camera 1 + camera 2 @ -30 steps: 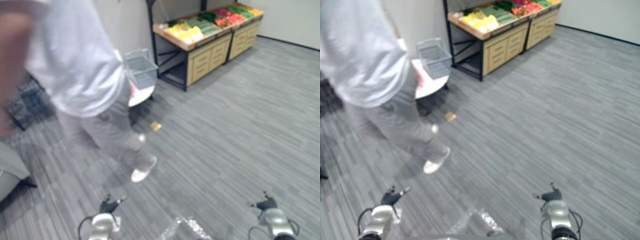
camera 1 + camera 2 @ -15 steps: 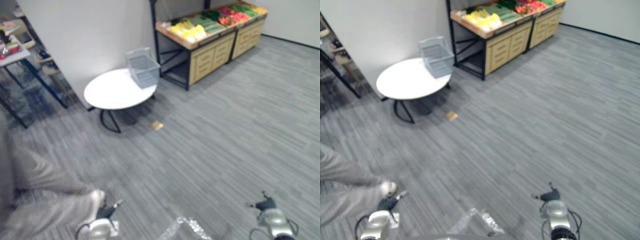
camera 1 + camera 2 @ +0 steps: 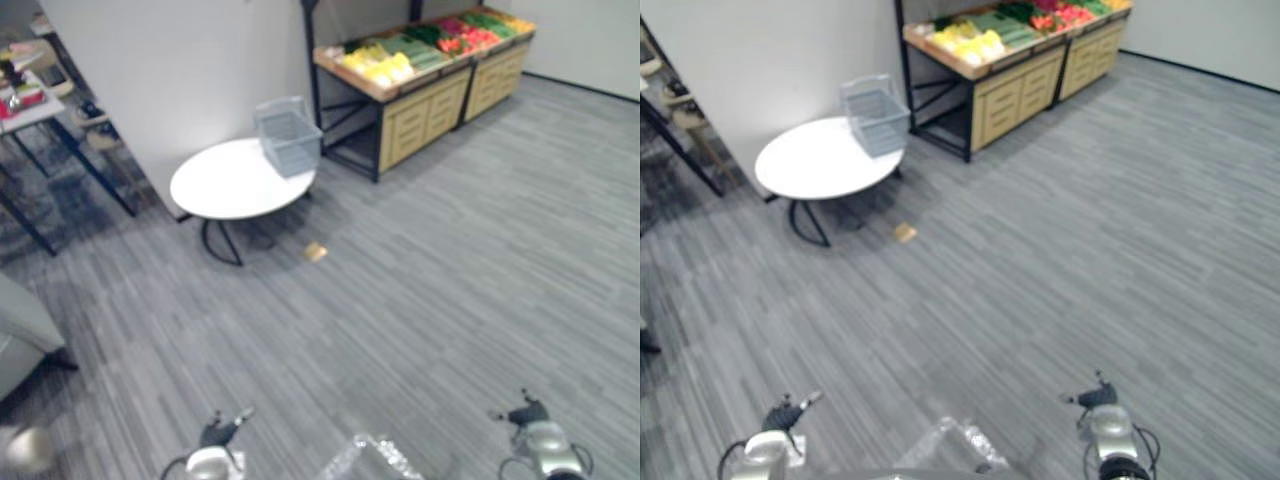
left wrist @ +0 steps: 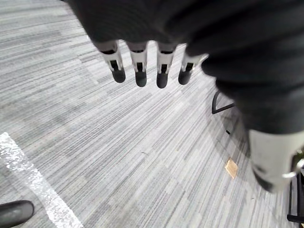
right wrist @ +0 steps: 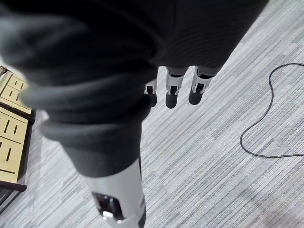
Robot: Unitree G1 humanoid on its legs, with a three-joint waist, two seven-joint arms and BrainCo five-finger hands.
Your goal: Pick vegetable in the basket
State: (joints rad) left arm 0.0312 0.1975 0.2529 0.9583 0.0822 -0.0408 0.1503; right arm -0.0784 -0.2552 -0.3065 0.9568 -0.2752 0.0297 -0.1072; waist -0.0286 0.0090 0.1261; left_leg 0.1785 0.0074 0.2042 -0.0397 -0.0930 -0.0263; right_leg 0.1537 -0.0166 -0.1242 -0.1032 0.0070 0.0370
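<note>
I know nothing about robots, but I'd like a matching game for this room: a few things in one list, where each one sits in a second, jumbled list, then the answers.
Things
1. basket
2. round table
3. vegetables
4. tan scrap

Places
A. lying flat on the grey floor
B. on top of the wooden stand with drawers
C. resting on a white top, at its edge nearest the stand
D. standing on dark legs in front of the white wall

Pairs: 1-C, 2-D, 3-B, 4-A
</note>
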